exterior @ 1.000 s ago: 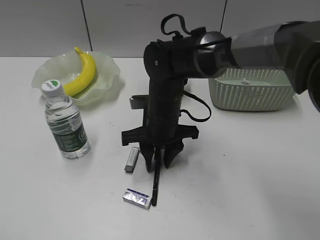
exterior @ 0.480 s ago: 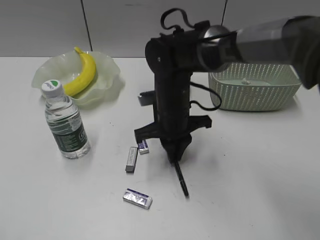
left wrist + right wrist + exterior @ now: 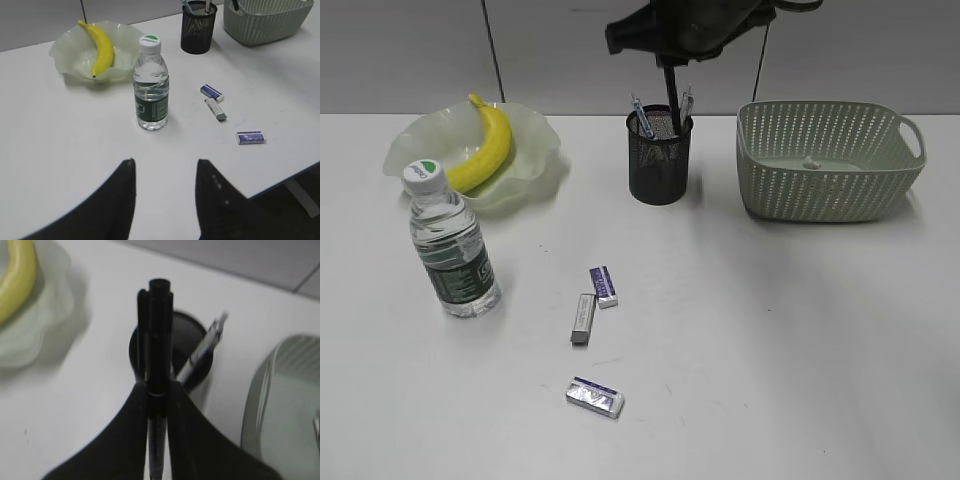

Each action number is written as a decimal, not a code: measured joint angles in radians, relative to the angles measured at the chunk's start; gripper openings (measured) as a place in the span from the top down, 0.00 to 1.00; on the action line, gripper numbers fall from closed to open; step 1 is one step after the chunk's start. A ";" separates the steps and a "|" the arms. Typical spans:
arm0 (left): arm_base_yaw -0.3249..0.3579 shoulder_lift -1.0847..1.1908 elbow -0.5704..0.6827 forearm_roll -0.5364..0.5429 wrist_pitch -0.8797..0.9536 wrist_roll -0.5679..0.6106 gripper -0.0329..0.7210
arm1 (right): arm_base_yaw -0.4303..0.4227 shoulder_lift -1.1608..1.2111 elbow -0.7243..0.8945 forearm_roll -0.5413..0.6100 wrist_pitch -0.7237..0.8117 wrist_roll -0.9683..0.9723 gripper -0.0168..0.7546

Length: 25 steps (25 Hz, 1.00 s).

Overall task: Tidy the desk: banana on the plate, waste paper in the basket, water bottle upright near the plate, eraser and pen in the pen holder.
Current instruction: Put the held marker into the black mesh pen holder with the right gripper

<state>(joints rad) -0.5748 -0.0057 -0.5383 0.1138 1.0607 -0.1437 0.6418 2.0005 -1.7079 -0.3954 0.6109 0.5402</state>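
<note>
You see black pen (image 3: 159,365) upright over pen holder (image 3: 659,158), lower end at holder mouth. Right gripper (image 3: 159,390) at top edge of exterior view, above holder, fingers pressed together on pen. Left gripper (image 3: 165,172) high over desk (image 3: 790,340), fingers spread, touching nothing. Three erasers (image 3: 595,397) on desk. Banana (image 3: 485,145) in plate (image 3: 535,135). Water bottle (image 3: 450,245) upright beside plate. Basket (image 3: 825,165) right of holder.

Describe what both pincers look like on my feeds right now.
The left pincer has two matte black fingers, broad at the base and tapering to rounded tips. The right pincer has the same black tapered fingers; in the exterior view its black body shows thin black cable above. No markings visible.
</note>
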 joint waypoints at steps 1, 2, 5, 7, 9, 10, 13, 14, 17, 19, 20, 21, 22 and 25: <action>0.000 0.000 0.000 0.000 0.000 0.000 0.56 | -0.013 0.003 0.000 -0.022 -0.061 0.002 0.86; 0.000 0.000 0.000 0.000 0.000 0.000 0.56 | -0.029 0.009 0.000 -0.042 -0.113 0.003 0.86; 0.000 0.000 0.000 0.000 0.000 0.000 0.56 | -0.070 0.045 0.000 -0.075 -0.277 0.004 0.86; 0.000 0.000 0.000 0.000 0.000 0.000 0.56 | -0.091 0.079 0.000 -0.080 -0.359 0.005 0.86; 0.000 0.000 0.000 0.000 0.000 0.000 0.56 | -0.102 0.119 0.001 -0.083 -0.415 0.005 0.86; 0.000 0.000 0.000 0.000 0.000 0.000 0.56 | -0.107 0.139 0.001 -0.083 -0.448 0.005 0.86; 0.000 0.000 0.000 0.000 0.000 0.000 0.56 | -0.112 0.192 0.001 -0.122 -0.512 0.006 0.86; 0.000 0.000 0.000 0.000 0.000 0.000 0.56 | -0.112 0.204 0.001 -0.134 -0.516 0.007 0.86; 0.000 0.000 0.000 0.000 0.000 0.000 0.56 | -0.113 0.241 0.001 -0.149 -0.516 0.007 0.84; 0.000 0.000 0.000 0.000 0.000 0.000 0.56 | -0.113 0.248 0.003 -0.151 -0.515 0.007 0.78; 0.000 0.000 0.000 0.000 0.000 0.000 0.56 | -0.113 0.248 0.003 -0.153 -0.515 0.007 0.72; 0.000 0.000 0.000 0.000 0.000 0.000 0.56 | -0.113 0.245 0.003 -0.153 -0.515 0.007 0.66; 0.000 0.000 0.000 0.000 0.000 0.000 0.56 | -0.113 0.240 0.003 -0.153 -0.507 0.007 0.60; 0.000 0.000 0.000 0.000 0.000 0.000 0.56 | -0.113 0.203 0.003 -0.139 -0.441 0.008 0.45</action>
<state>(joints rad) -0.5748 -0.0057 -0.5383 0.1138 1.0607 -0.1437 0.5291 2.2040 -1.7050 -0.5344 0.1703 0.5479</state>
